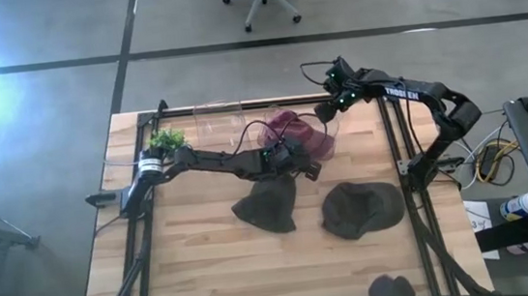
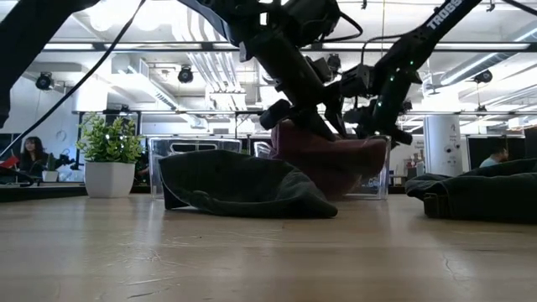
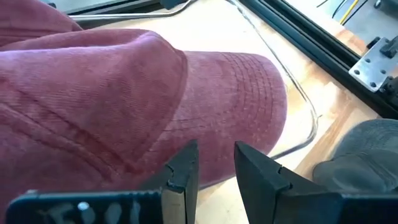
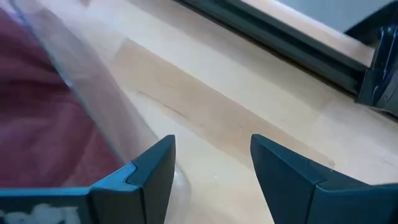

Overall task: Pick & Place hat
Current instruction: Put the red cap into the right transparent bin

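The left gripper, its fingers parted narrowly and holding nothing, hovers just over the brim of the red hat, which sits in the clear bin at the far middle of the surface, apparently dropped there as the task asks. The right gripper, half open and empty, hangs by the bin's far right corner, perhaps steadying it. Two dark hats lie on the surface just beside the bin, a plant stands far left, and the bin's clear walls are hard to trace.
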Robot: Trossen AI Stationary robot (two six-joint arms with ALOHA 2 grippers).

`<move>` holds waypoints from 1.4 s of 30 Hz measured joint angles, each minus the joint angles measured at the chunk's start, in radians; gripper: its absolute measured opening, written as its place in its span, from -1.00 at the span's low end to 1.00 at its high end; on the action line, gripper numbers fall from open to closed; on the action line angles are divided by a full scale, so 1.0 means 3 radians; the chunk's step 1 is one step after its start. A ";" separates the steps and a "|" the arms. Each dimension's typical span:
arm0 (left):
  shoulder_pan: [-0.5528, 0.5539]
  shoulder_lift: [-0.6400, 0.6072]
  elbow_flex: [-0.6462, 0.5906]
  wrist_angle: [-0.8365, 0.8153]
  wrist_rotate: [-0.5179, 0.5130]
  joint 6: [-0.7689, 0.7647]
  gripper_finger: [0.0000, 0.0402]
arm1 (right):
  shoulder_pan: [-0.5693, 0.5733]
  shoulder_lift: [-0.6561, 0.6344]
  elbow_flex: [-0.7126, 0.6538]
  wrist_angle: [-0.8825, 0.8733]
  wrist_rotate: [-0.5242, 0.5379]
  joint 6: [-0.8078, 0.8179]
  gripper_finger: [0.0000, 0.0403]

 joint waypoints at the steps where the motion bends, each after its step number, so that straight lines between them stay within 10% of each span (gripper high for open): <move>1: -0.0001 0.0000 0.0000 -0.0001 0.0000 -0.0007 -0.52 | -0.0014 0.0014 -0.0003 0.0004 0.0000 0.0000 0.02; 42: 0.0088 0.0202 0.0025 -0.0008 0.0651 0.0061 -0.52 | 0.0300 -0.0091 -0.0386 -0.0219 -0.0284 -0.0188 0.02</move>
